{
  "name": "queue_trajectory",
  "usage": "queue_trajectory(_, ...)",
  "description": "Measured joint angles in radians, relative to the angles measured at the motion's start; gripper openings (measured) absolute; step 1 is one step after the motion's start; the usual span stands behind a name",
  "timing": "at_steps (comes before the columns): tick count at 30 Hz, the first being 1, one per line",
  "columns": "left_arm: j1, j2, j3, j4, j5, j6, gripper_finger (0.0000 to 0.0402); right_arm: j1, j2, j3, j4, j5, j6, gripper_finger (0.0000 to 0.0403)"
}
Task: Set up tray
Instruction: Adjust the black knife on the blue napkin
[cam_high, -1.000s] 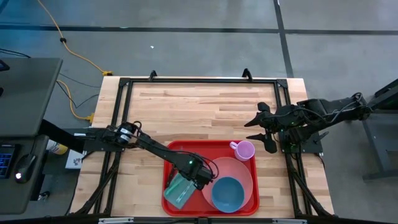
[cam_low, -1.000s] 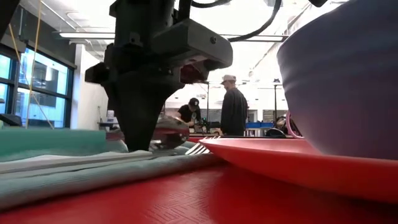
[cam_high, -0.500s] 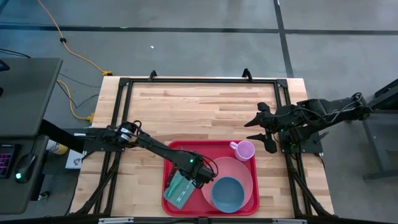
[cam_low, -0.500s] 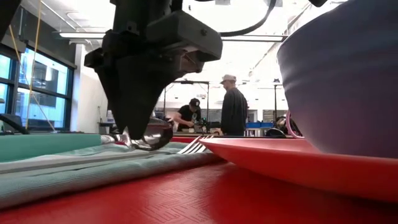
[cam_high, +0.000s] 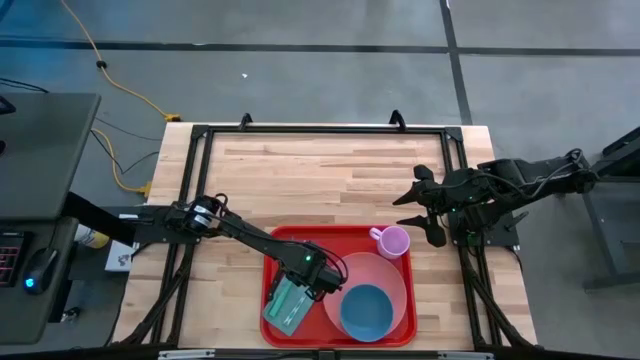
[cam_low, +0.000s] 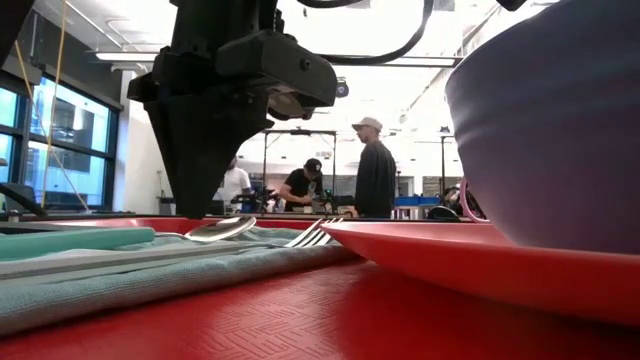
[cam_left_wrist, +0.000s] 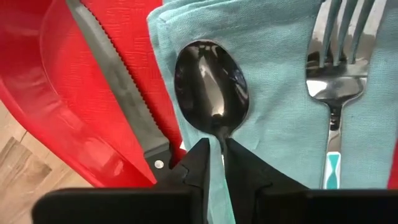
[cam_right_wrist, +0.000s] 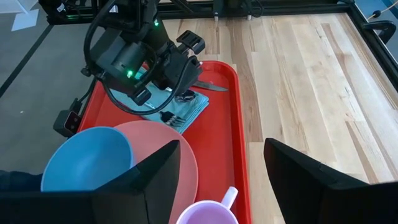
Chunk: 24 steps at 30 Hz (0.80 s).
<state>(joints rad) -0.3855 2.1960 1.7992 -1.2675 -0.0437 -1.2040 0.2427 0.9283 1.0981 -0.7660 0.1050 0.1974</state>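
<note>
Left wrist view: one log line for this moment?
left tool: astride spoon handle | spoon: on napkin, between knife and fork | tray: plate, bowl, mug loaded | right tool: open, off tray

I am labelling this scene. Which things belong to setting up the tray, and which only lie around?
Belong to the job:
- tray
- pink plate
- blue bowl
- purple mug
- teal napkin
- spoon, fork, knife
- left gripper

Lying about:
- yellow cable
- people behind
</note>
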Motion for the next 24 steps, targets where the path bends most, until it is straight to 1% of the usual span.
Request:
queue_trajectory(3, 0.0, 0.0, 0.0, -0.009, -0.011, 0.003, 0.0061, 0.0, 0.0, 0.0, 0.0, 0.0, -0.001, 0.0211)
queue_trajectory(7, 0.0, 0.0, 0.0, -0.025, -0.019, 0.011, 0.0021, 0.0, 0.002, 0.0, 0.0, 0.0, -0.008, 0.0211)
queue_trajectory(9, 0.0, 0.0, 0.0, -0.04, -0.02, 0.019, 0.0012, 0.0, 0.002, 0.0, 0.0, 0.0, -0.007, 0.0211)
queue_trajectory(13, 0.0, 0.0, 0.0, -0.099, -0.014, 0.01, 0.0029, 0.0, 0.002, 0.0, 0.0, 0.0, -0.006, 0.021)
queue_trajectory(16, 0.0, -0.018, 0.0, -0.15, -0.01, -0.005, 0.0031, 0.0, 0.002, -0.001, -0.001, 0.0, 0.002, 0.0211)
queue_trajectory(21, 0.0, -0.034, 0.001, -0.141, 0.018, -0.005, 0.0033, 0.0, 0.002, -0.001, -0.005, 0.0, 0.002, 0.0211)
queue_trajectory(24, -0.001, -0.034, 0.001, -0.109, 0.03, -0.005, 0.0056, 0.0, 0.002, -0.001, -0.007, 0.0, 0.003, 0.0211)
